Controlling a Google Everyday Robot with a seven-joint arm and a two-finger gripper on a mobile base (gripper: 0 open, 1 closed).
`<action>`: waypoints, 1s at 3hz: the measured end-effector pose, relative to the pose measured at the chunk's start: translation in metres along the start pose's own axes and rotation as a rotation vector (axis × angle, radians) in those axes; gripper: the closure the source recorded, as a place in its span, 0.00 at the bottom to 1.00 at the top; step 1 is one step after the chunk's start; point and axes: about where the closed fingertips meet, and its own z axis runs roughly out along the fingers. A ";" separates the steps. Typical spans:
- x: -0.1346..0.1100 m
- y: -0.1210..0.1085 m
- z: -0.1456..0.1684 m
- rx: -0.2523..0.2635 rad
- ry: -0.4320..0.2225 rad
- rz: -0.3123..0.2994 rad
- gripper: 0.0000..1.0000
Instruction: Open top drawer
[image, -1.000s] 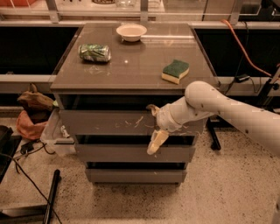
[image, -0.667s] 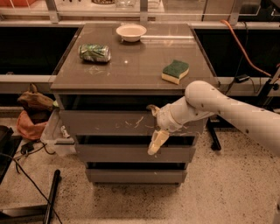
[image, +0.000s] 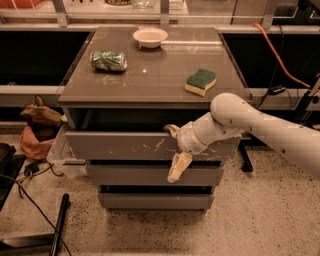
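Observation:
The top drawer (image: 120, 146) is the wide grey-brown front with white scratches, just under the cabinet top (image: 155, 82). It stands out a little, with a dark gap above it. My gripper (image: 175, 149) is at the right middle of this front. Its upper finger (image: 171, 131) hooks over the drawer's top edge. Its lower finger (image: 179, 167) hangs down in front, over the middle drawer (image: 130, 175). The fingers are spread apart. My white arm (image: 260, 125) comes in from the right.
A crushed green can (image: 108, 60), a white bowl (image: 150, 36) and a green-yellow sponge (image: 201, 81) lie on the cabinet top. The bottom drawer (image: 150, 201) is shut. Bags (image: 37, 130) sit on the left, a black pole (image: 60, 225) lies on the floor, and an orange cable (image: 280, 55) runs at the right.
The top drawer front has come out slightly toward the camera, and the gap above it is wider. The gripper has moved with it and keeps the same pose.

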 end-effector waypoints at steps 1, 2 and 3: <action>-0.003 0.019 -0.002 -0.033 -0.028 0.017 0.00; -0.003 0.019 -0.002 -0.034 -0.028 0.017 0.00; -0.007 0.021 -0.001 -0.043 -0.018 0.013 0.00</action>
